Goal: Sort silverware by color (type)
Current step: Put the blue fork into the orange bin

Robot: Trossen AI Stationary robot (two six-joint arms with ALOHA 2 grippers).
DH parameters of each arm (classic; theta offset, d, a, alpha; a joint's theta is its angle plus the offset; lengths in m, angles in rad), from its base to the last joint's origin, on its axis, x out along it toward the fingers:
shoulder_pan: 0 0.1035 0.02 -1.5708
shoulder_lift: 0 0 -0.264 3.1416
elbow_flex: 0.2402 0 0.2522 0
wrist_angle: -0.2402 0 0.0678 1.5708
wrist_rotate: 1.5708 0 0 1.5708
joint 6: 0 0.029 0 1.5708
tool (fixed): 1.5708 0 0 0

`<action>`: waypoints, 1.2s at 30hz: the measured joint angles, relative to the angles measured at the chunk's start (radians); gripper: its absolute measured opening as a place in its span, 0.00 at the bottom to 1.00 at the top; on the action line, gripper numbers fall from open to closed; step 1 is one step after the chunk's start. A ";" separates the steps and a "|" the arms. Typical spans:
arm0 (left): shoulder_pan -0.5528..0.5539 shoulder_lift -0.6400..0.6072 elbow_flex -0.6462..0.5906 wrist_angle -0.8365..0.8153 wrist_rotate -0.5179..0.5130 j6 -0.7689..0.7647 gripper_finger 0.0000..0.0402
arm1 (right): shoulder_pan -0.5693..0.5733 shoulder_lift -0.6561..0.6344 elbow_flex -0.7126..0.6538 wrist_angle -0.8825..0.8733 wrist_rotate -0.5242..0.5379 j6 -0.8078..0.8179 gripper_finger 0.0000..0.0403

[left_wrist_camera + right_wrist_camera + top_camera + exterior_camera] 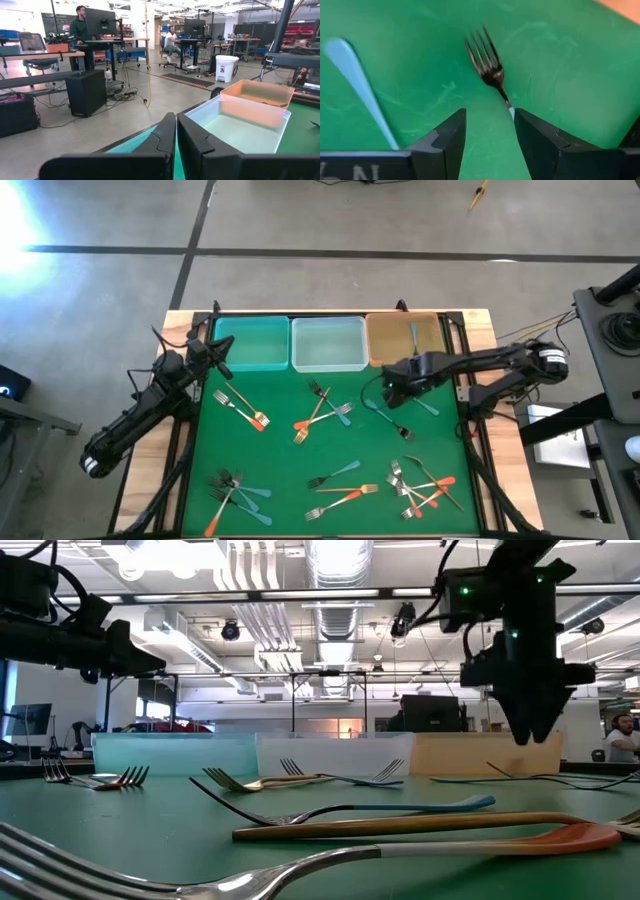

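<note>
Both arms over table: my right gripper point(487, 132) spread, pointing down astride fork point(487, 65); left gripper point(176, 145) pressed together near teal bin point(250, 342).

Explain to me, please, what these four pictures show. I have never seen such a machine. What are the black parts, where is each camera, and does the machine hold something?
This is a robot with two dark arms at a green table. One camera looks down from above, one looks across at table height, and one sits on each wrist. Many small forks lie scattered on the table, with blue, orange-red or gold handles. Three plastic bins stand at the far edge; the tan one already holds a fork. The right gripper hangs over a blue-handled fork, fingers open on either side of its handle, holding nothing yet. The left gripper waits near the teal bin, shut and empty.
</note>
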State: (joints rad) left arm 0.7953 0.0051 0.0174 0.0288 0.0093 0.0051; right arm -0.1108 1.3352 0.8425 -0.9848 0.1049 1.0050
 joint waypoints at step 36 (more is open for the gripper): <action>0.000 0.000 0.000 0.000 0.000 0.000 0.00 | -0.162 0.215 -0.131 0.241 -0.078 -0.228 0.03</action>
State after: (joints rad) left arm 0.7952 0.0051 0.0174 0.0289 0.0097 0.0048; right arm -0.2726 1.5505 0.7112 -0.7439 0.0267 0.7765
